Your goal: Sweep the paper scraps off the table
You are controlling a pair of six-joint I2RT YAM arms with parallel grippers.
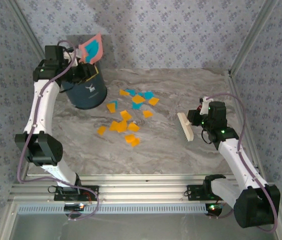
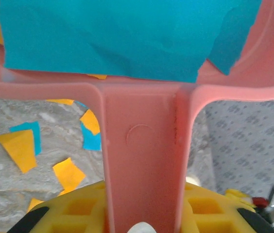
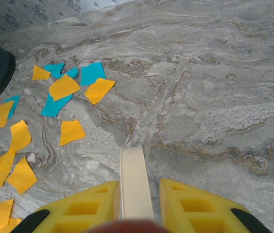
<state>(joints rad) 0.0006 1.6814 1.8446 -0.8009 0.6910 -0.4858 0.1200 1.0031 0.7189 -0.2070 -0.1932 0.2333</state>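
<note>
A robot test cell: a lab rig dressed to look domestic. The left arm (image 1: 40, 107) and the right arm (image 1: 236, 157) are bolted to a slotted aluminium frame (image 1: 146, 192) at the near edge of a marble-patterned table (image 1: 181, 155). Blue-grey floral walls (image 1: 181, 30) close it in on three sides, joined by bare metal posts (image 1: 246, 45) — a booth, not a lived-in room.

Top cam high, looks down; wrist cams close, all share paper scraps (image 1: 125, 115).
</note>
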